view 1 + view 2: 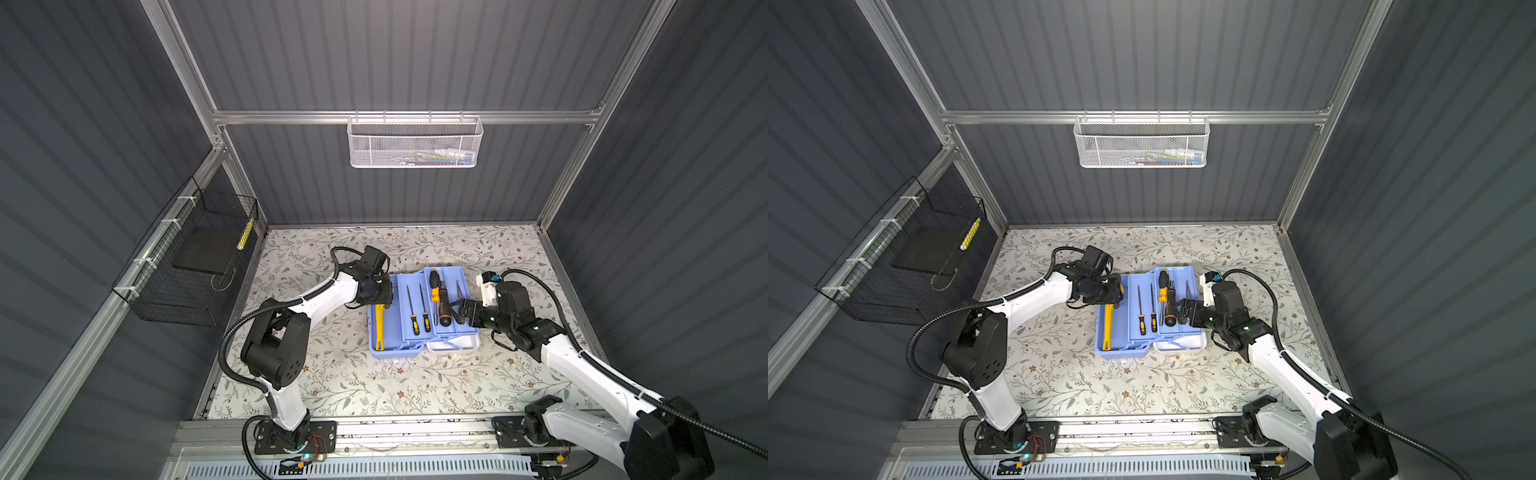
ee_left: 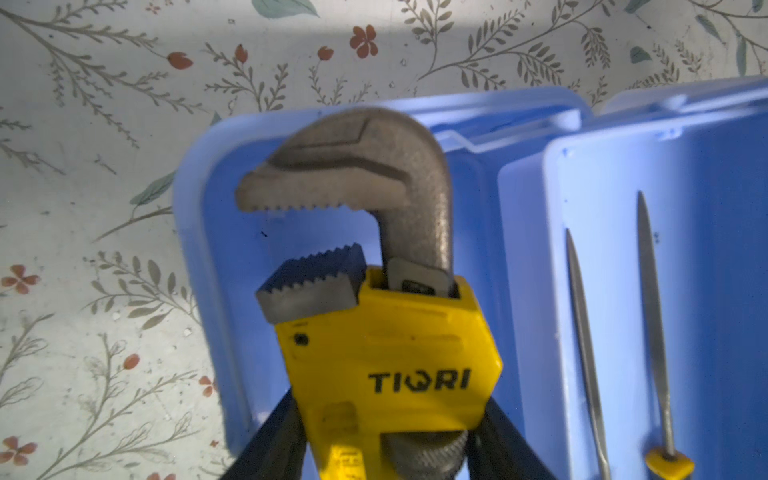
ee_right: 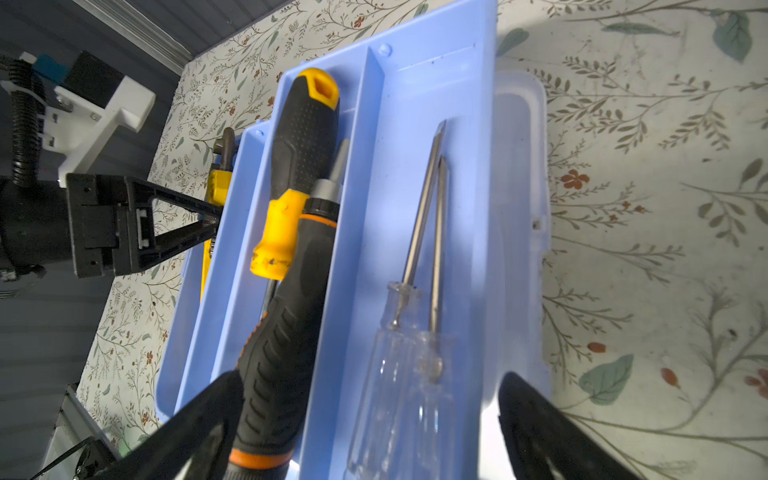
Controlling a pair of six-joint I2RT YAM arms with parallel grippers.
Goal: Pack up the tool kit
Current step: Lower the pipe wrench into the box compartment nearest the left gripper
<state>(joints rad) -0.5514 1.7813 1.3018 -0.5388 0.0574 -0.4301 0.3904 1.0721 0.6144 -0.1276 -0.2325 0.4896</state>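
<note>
Plainly, the left gripper [image 1: 383, 297] is clamped on the yellow pipe wrench [image 2: 386, 357] just behind its head; in both top views the handle runs toward six o'clock along the light blue base [image 2: 232, 249]; the tray [image 3: 415, 91] crowds it at three o'clock; farther toward three, the right gripper [image 1: 458, 311] hangs spread wide over the screwdrivers [image 3: 303, 137], holding nothing; the white lid [image 1: 457, 341] lies at five.
</note>
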